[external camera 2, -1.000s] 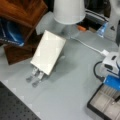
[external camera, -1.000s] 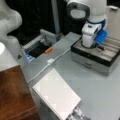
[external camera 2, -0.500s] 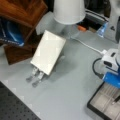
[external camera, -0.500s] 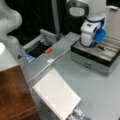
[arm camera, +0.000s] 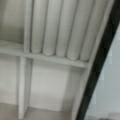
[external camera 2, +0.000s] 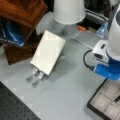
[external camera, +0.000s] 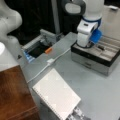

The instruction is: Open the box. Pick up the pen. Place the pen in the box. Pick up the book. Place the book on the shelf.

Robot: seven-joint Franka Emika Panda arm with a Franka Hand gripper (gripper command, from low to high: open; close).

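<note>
The box (external camera: 93, 60) stands open at a front view's right, its beige compartmented lining (arm camera: 50, 82) filling the wrist view. My gripper (external camera: 90, 45) hangs low over the box's left end, its fingers mostly hidden behind the white and blue hand. A slim dark pen (external camera: 101, 47) lies in a compartment just right of the gripper, also showing as the pen (external camera 2: 117, 98) in a front view. No pen or fingers appear in the wrist view. The white spiral-bound book (external camera: 56, 93) (external camera 2: 48, 55) leans tilted on a silver rack. The brown wooden shelf (external camera: 13, 95) (external camera 2: 22, 10) stands beside the book.
A silver rack (external camera 2: 35, 76) props the book up. A white cable (external camera: 47, 65) runs across the grey table. An open tray with an orange object (external camera: 48, 50) sits at the back. My white robot base (external camera 2: 68, 11) stands behind the book.
The hand has shifted slightly left over the box's end. The book and the box have not moved.
</note>
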